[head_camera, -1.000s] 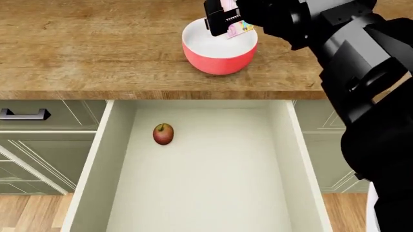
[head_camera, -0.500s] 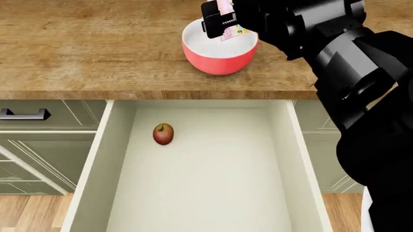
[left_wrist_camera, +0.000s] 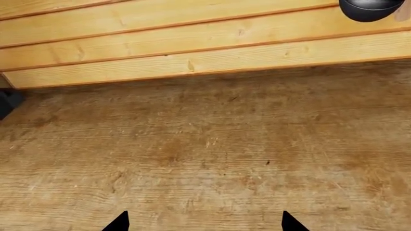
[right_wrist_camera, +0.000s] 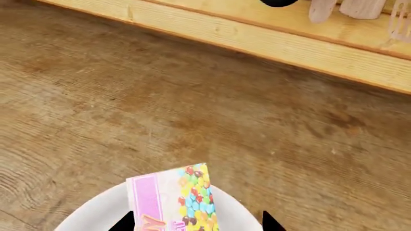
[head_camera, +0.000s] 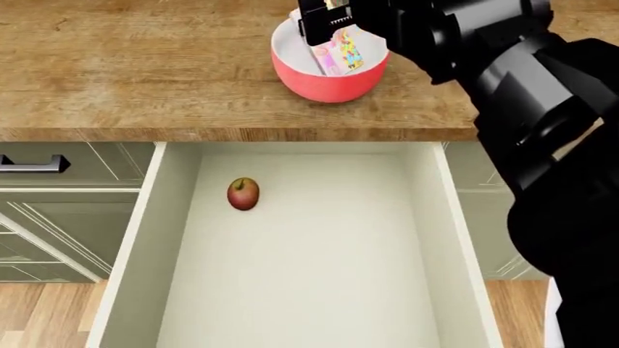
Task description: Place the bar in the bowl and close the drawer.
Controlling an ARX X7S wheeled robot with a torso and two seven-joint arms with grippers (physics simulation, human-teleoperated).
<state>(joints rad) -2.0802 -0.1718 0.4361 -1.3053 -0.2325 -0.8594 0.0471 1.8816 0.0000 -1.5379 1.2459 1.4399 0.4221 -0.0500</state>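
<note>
Head view shows me the bar lying in the bowl, with my right gripper just above it, jaws apart and holding nothing. My left gripper idles spread over bare countertop. Placing looks done; the drawer, mango inside, is left to shut.
</note>
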